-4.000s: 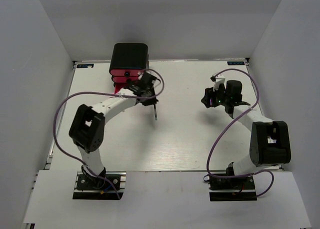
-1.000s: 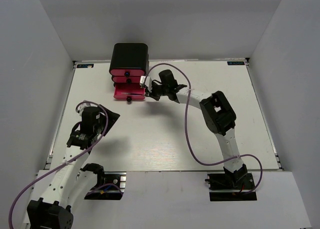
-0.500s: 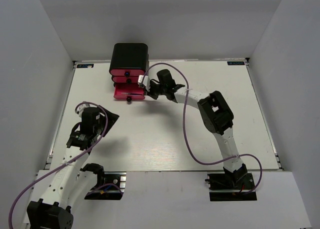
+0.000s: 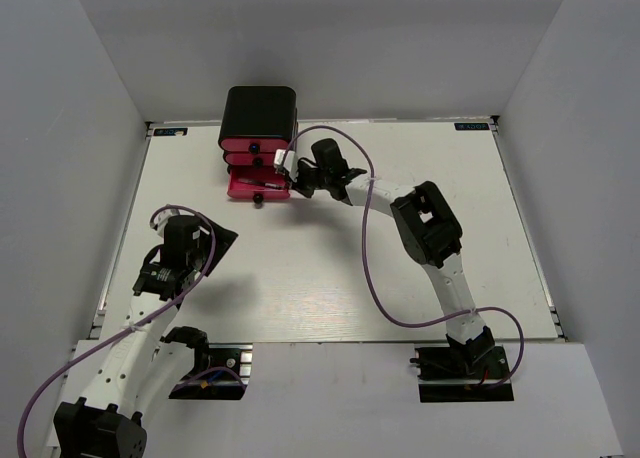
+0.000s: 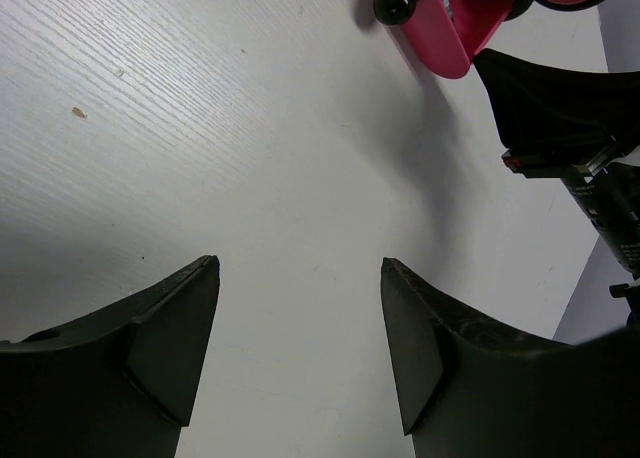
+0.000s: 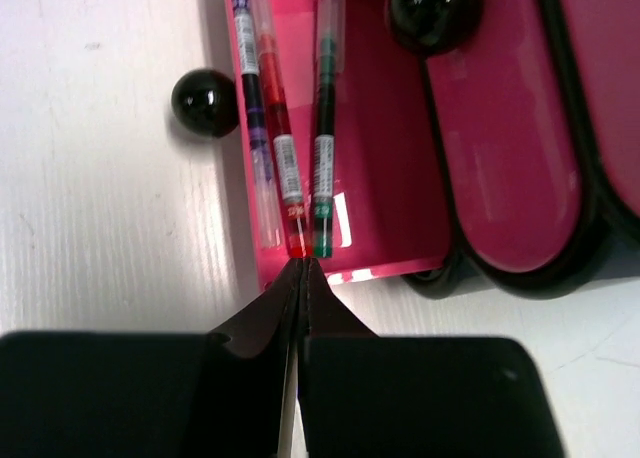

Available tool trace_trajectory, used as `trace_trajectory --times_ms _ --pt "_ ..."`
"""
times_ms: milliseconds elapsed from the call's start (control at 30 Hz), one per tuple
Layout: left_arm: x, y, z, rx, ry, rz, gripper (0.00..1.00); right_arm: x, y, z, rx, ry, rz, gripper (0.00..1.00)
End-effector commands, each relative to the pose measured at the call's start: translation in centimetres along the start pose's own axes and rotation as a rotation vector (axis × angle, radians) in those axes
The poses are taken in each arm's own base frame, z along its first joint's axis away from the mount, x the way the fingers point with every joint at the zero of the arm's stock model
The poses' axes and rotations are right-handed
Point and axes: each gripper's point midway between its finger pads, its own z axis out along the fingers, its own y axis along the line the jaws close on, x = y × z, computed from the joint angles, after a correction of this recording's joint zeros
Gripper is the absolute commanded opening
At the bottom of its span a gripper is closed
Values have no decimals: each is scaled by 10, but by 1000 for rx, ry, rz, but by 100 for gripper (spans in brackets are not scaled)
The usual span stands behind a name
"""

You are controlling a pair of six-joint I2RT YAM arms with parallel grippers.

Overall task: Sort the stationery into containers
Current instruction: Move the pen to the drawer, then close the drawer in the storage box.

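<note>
The containers are three pink drawers in a black cabinet point(image 4: 258, 113) at the table's far edge, left of centre. The bottom drawer point(image 4: 245, 186) is pulled out. In the right wrist view that drawer point(image 6: 385, 178) holds three pens side by side: a dark purple one point(image 6: 243, 38), a red-and-clear one point(image 6: 276, 128) and a green one point(image 6: 324, 128). My right gripper point(image 6: 302, 268) is shut and empty, its tips against the drawer's right end wall; from above this gripper point(image 4: 296, 182) sits beside that end. My left gripper point(image 5: 300, 268) is open and empty over bare table, near the left side point(image 4: 220, 240).
The open drawer's black knob point(image 6: 204, 102) juts toward the table front. The middle drawer point(image 6: 500, 128) is closed, its knob point(image 6: 434, 8) just above the open one. The right arm's purple cable point(image 4: 375, 268) loops over the table's middle. White walls close in three sides.
Four seconds ago the left gripper was at the drawers; it now rests back near its base. The right arm has reached across and edged left against the open drawer's end.
</note>
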Motion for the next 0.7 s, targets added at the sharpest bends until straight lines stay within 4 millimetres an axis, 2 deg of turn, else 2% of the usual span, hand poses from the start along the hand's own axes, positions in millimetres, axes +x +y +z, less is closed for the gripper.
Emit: trace_trajectory --times_ms 0,167,233,300,333,367,500,667 --pt "-8 -3 -4 7 -29 -7 75 -40 -17 -7 69 -91 -52 0" --pt "-7 -3 -1 7 -29 -7 75 -62 -14 -15 42 -148 -97 0" --pt "-6 -2 1 -1 -24 -6 75 -65 -4 -16 -14 -178 -97 0" --pt "-6 -2 1 -1 -24 -6 75 -67 17 -14 -130 -206 -84 0" --pt "-6 -2 1 -1 -24 -6 75 -71 19 -14 -159 -217 -95 0" --pt "-6 -1 -1 -2 -23 -6 75 -70 42 -16 -267 -234 -73 0" --pt "-6 -1 -4 5 -28 -7 75 -66 65 -12 -345 -246 -92 0" --pt "-4 3 -5 -2 -23 -15 75 -55 63 4 -303 -184 -86 0"
